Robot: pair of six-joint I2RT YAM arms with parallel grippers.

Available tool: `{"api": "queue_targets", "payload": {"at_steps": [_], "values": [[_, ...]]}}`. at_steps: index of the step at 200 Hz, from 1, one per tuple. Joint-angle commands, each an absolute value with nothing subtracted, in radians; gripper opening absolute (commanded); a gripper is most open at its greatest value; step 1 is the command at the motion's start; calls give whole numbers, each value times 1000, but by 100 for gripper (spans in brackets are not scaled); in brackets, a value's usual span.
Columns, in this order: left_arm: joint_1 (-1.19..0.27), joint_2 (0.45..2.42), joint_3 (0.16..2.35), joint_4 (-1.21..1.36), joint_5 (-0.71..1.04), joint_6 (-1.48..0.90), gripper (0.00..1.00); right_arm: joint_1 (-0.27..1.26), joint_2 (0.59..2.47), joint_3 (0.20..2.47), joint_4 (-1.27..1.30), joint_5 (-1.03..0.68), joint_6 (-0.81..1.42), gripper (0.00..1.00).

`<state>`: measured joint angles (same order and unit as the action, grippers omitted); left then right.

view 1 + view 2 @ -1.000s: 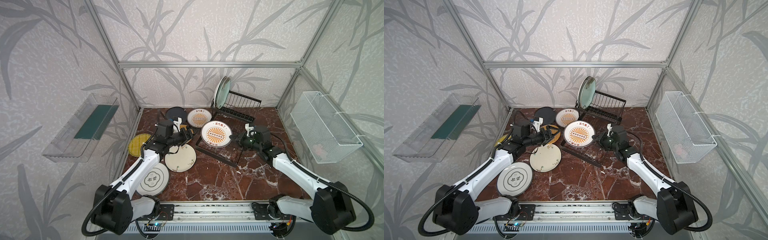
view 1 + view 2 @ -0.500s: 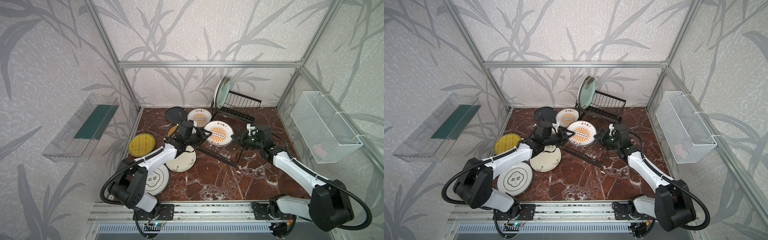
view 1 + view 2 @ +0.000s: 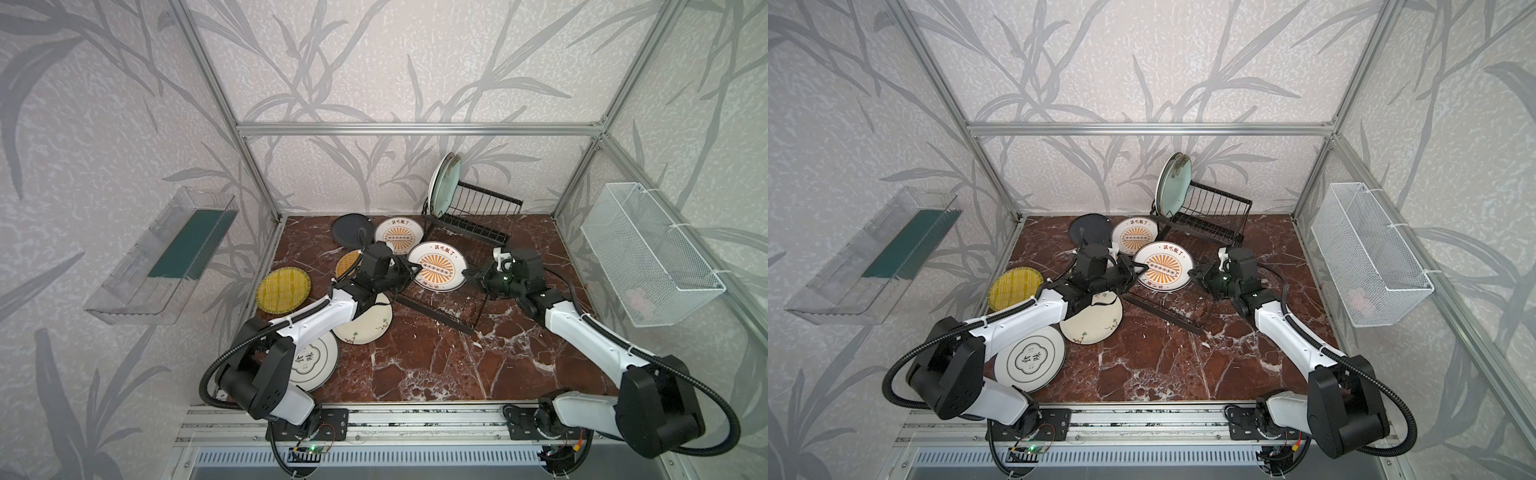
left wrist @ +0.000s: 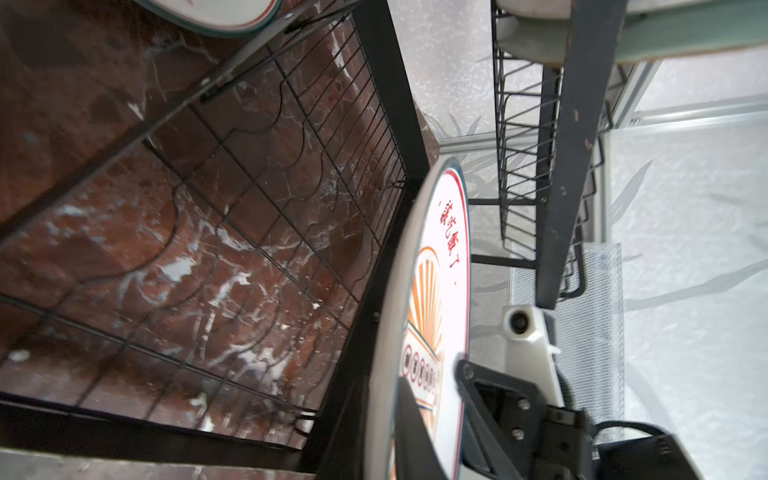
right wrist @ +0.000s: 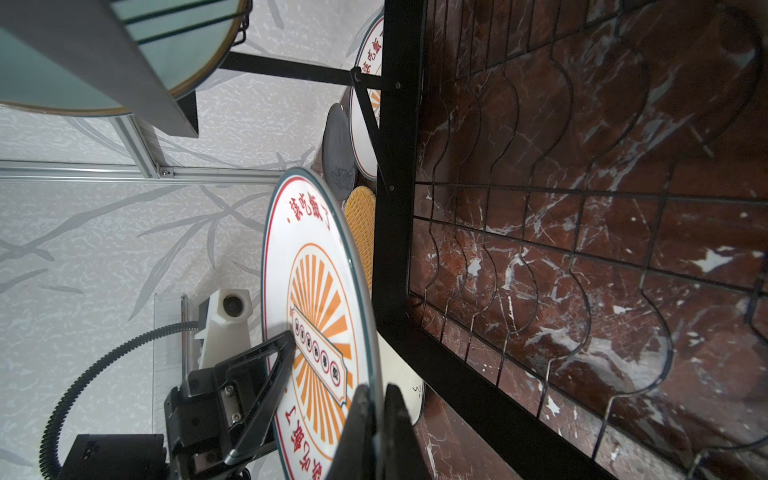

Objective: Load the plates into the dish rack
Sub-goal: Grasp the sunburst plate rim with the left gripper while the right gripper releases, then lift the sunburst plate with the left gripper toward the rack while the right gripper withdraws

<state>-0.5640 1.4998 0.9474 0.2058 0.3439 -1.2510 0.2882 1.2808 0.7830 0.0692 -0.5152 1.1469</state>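
A clear bin (image 3: 162, 257) hangs on the wall far to the left. On the red stone table (image 3: 436, 365), the yellow plate (image 3: 283, 289) lies flat near the left edge. In front of it lies the white plate with the dark rim (image 3: 309, 361), partly under the left arm. Just beside that is the cream plate with flowers (image 3: 368, 326), also partly under the arm. An orange plate (image 3: 347, 262) peeks out behind the arm. At the back lie the black plate (image 3: 352, 230) and, right beside it, a flat sun plate (image 3: 399, 235).

The left gripper (image 3: 411, 272) is pinched tight on the left rim of the lifted sun plate (image 3: 437, 266). This plate is off the table and a bit tilted. It is above the flat wire part of the dish rack (image 3: 478, 208). The right gripper (image 3: 466, 273) is pinched on the plate's right rim. In the right wrist view its fingers (image 5: 359, 428) sit close on both sides of the rim. Both arms hold the same plate.

The dish rack sits at a slant, with its tall slotted part at the back. A pale green plate (image 3: 449, 185) stands up in the left end of that part, with one more plate just behind it. A white mesh basket (image 3: 648, 253) hangs on the right wall.
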Motion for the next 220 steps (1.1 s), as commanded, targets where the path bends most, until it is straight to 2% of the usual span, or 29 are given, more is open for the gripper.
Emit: {"api": "queue_targets", "payload": {"at_steps": [1, 9, 12, 32, 43, 54, 73, 90, 129, 178, 220], "values": [[-576, 1461, 934, 245, 309, -1287, 0, 285, 1265, 824, 113, -557, 1120, 0], [-580, 1449, 929, 247, 297, -1289, 0, 285, 1258, 825, 106, -560, 1101, 0], [-580, 1444, 927, 247, 289, -1288, 0, 285, 1254, 825, 103, -561, 1094, 4], [-590, 1384, 937, 163, 241, -1229, 0, 285, 1217, 821, 100, -570, 1019, 52], [-593, 1340, 964, 64, 201, -1170, 0, 284, 1193, 828, 66, -573, 959, 72], [-600, 1291, 999, -39, 148, -1100, 0, 284, 1168, 839, 19, -578, 891, 83], [-611, 1209, 1070, -214, 44, -974, 0, 285, 1125, 848, -43, -582, 787, 95], [-620, 1162, 1166, -347, -61, -845, 0, 284, 1097, 850, -86, -584, 717, 100], [-684, 1195, 1428, -419, -268, -529, 0, 283, 1041, 796, 8, -617, 698, 99], [-789, 1459, 1833, -404, -403, -147, 0, 286, 1038, 732, 112, -667, 761, 99], [-821, 1727, 2175, -391, -473, 54, 0, 293, 998, 718, 80, -676, 723, 99]]}}
